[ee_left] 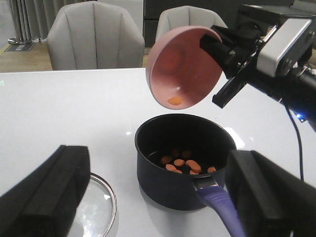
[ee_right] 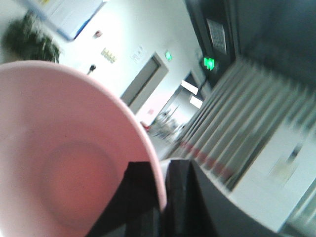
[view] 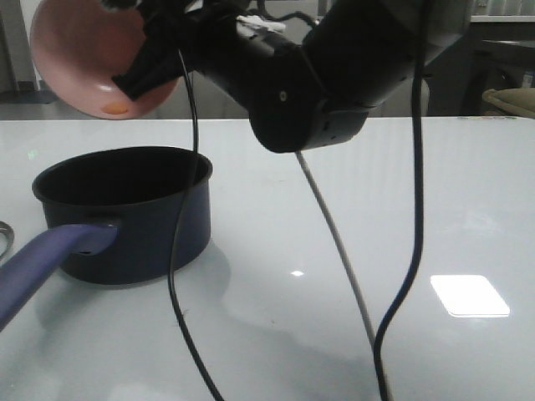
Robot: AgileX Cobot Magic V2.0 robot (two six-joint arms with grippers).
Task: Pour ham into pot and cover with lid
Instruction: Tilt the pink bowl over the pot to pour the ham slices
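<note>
My right gripper (view: 138, 71) is shut on the rim of the salmon-pink bowl (view: 79, 58) and holds it tipped on its side above the dark navy pot (view: 125, 213). One ham slice (view: 114, 108) clings at the bowl's low edge. In the left wrist view the bowl (ee_left: 182, 69) hangs over the pot (ee_left: 185, 160), and several ham slices (ee_left: 185, 164) lie on the pot's bottom. The glass lid (ee_left: 96, 207) lies flat on the table beside the pot. My left gripper (ee_left: 158, 197) is open and empty, held back from the pot's purple-blue handle (ee_left: 217, 205). The right wrist view shows the bowl's rim (ee_right: 148, 153) between the fingers.
The pot's handle (view: 42, 259) points toward the front left corner of the white table (view: 401, 209). Black and grey cables (view: 410, 251) hang from the right arm over the table's middle. Two grey chairs (ee_left: 94, 34) stand behind the far edge.
</note>
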